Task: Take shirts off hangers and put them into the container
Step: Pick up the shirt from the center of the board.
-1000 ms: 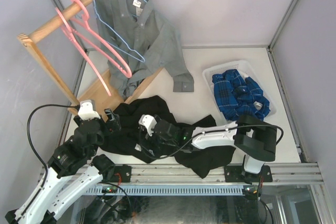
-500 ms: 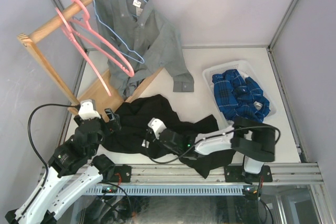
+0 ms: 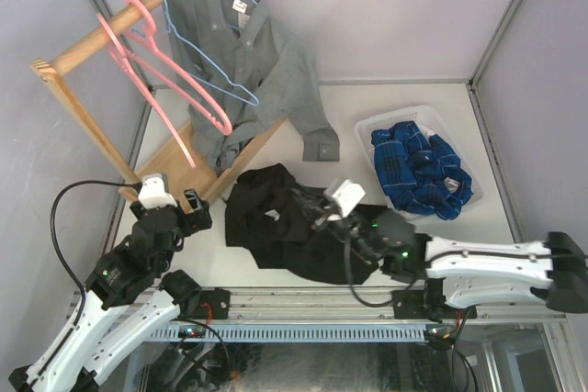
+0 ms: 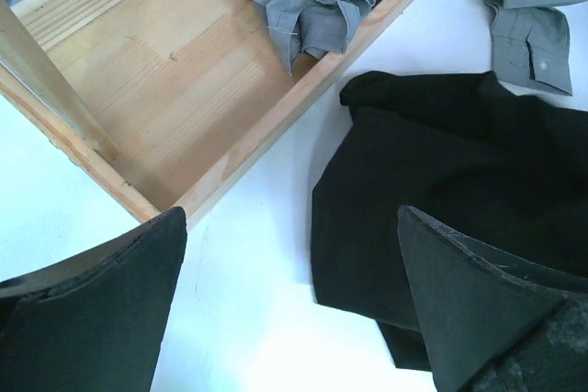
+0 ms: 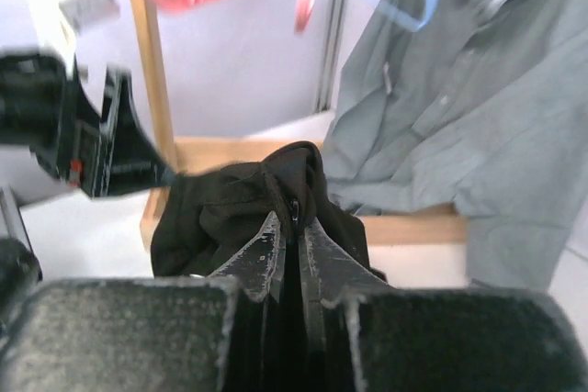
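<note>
At the near middle of the counter, the right pincer is clenched on a raised fold of the black shirt. The wrist view shows both fingers pressed together with dark cloth bunched between and above them. Most of the shirt lies in a heap on the counter, trailing from the grip toward the left arm's side and the wooden rack. The white basket sits to the right of the grip and a little farther back, well apart from it, its long axis slanting across that corner. The blue plaid shirt fills most of it. The right arm is plainly nearer the basket, so the carry looks to be a lift and a sweep rightward, high enough that the trailing cloth clears the rim. The left pincer hangs wide open, holding nothing, just beside the shirt's left edge. The grey shirt hangs at the rack.
</note>
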Robot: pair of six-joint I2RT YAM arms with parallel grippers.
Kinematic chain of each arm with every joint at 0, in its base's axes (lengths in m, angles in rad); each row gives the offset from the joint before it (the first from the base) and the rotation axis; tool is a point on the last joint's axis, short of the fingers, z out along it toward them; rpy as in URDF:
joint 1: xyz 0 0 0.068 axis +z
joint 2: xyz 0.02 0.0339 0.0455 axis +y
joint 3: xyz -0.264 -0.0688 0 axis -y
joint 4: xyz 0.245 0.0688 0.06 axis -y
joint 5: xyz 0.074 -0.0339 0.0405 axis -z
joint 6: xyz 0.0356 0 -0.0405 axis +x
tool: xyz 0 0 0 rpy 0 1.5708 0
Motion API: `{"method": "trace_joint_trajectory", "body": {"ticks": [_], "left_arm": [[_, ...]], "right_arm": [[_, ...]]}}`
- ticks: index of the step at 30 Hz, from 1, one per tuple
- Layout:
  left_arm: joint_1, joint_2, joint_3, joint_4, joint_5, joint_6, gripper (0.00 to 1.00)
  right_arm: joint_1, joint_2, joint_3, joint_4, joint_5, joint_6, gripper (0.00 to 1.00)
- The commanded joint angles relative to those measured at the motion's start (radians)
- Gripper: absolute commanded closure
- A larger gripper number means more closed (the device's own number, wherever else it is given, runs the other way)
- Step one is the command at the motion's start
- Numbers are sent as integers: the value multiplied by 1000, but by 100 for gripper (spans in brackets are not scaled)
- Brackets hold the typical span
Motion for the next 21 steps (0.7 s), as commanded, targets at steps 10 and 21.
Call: {"method": "trace_joint_trajectory", "body": {"ticks": [10, 21], "left_arm": [[16, 1, -7, 43, 8, 21, 0], [21, 36, -10, 60, 54, 34, 0]], "right_arm": [[-294, -303, -28, -899, 7, 795, 99], [-416, -39, -26, -772, -341, 816, 46]]}}
